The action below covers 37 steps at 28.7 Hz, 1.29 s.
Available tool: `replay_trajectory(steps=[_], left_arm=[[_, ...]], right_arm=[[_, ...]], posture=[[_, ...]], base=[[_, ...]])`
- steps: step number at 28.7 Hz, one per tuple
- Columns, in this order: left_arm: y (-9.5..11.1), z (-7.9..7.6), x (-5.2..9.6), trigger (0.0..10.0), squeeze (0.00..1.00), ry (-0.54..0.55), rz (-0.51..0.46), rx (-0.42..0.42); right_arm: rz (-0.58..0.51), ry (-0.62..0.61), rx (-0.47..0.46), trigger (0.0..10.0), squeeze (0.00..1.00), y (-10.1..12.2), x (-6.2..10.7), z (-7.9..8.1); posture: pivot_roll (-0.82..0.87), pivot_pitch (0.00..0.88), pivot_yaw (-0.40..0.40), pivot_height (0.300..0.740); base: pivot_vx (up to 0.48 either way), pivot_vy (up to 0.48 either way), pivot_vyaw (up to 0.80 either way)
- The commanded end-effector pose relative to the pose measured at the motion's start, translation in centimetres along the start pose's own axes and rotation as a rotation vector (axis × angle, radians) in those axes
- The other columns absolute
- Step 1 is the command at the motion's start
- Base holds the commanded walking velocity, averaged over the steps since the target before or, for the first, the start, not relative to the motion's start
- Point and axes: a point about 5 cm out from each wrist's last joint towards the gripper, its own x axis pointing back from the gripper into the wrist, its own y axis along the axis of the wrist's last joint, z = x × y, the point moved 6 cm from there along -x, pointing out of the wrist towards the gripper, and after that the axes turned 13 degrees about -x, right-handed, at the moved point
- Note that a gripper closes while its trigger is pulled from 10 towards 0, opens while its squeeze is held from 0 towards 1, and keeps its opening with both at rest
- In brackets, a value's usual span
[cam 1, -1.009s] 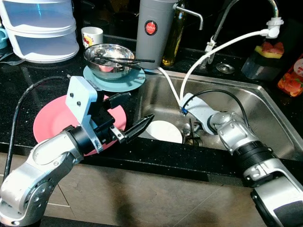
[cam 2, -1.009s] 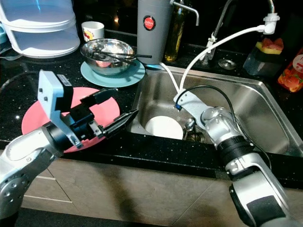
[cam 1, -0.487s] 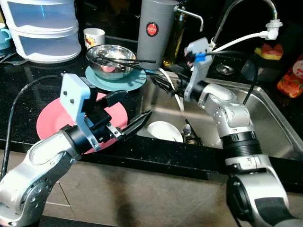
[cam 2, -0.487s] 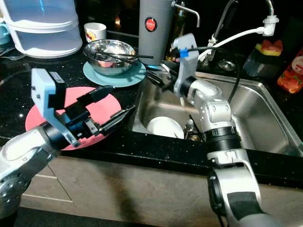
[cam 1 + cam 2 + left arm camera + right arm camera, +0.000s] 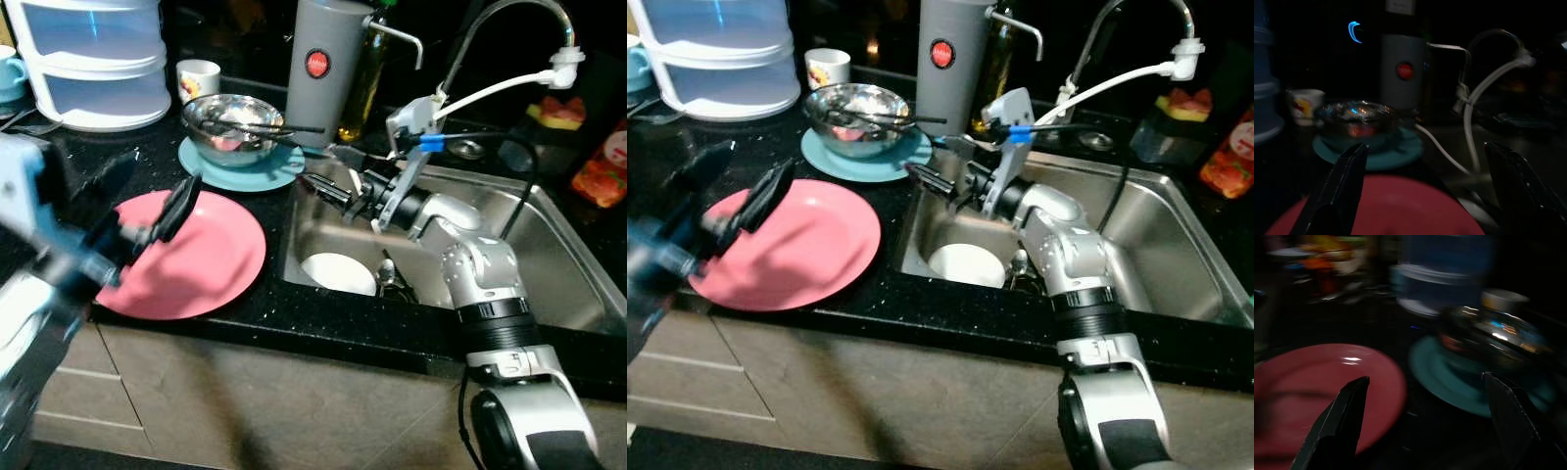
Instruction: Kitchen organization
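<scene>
A pink plate (image 5: 191, 259) lies on the black counter left of the sink (image 5: 549, 230). My left gripper (image 5: 147, 196) hovers open over the plate's left part, blurred by motion, with nothing between its fingers (image 5: 1347, 181). Behind the plate, a steel bowl (image 5: 230, 122) holding utensils sits on a teal plate (image 5: 240, 164). My right gripper (image 5: 328, 176) is open above the sink's left rim and points at the teal plate (image 5: 1449, 377) and bowl (image 5: 1493, 338). A white bowl (image 5: 338, 272) rests in the sink basin beside a spoon (image 5: 385, 270).
A tall grey jug (image 5: 323, 59) and an oil bottle (image 5: 364, 73) stand behind the sink's left corner. A white mug (image 5: 199, 78) and clear plastic drawers (image 5: 93, 59) stand at the back left. A white hose (image 5: 490, 88) hangs from the faucet over the basin.
My right gripper rose out of the sink and swung left to its rim, towards the teal plate. My left gripper drew back leftwards over the pink plate.
</scene>
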Motion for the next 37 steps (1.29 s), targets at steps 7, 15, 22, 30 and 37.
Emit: replay_trajectory(steps=[7,15,22,30,37], left_arm=[[0.3,-1.8,3.6,10.0,0.0,-0.179,0.098,-0.019],[-0.4,-1.5,5.7,10.0,0.0,-0.218,0.199,-0.027],[-1.9,-1.0,7.6,10.0,0.0,-0.195,0.303,0.013],[-1.8,-0.5,7.4,10.0,0.0,-0.166,0.289,0.016],[-1.7,-0.7,6.6,10.0,0.0,-0.174,0.262,0.029]], right_arm=[[0.126,0.321,0.05,10.0,0.0,-1.5,1.6,5.2],[0.194,0.336,0.152,10.0,0.0,-2.6,1.4,5.8],[0.356,0.361,0.392,10.0,0.0,-4.5,2.1,5.9],[0.445,0.39,0.522,10.0,0.0,-5.2,3.2,5.6],[0.485,0.38,0.506,10.0,0.0,-5.0,4.9,4.5]], posture=[[0.23,0.0,-0.141,0.74],[0.23,0.0,-0.136,0.74],[0.24,0.0,-0.137,0.74],[0.23,0.0,-0.138,0.74],[0.22,0.0,-0.131,0.74]], base=[[0.0,0.0,0.79],[0.0,0.0,0.45],[0.0,0.0,0.0],[0.0,0.0,0.0],[0.0,0.0,0.0]])
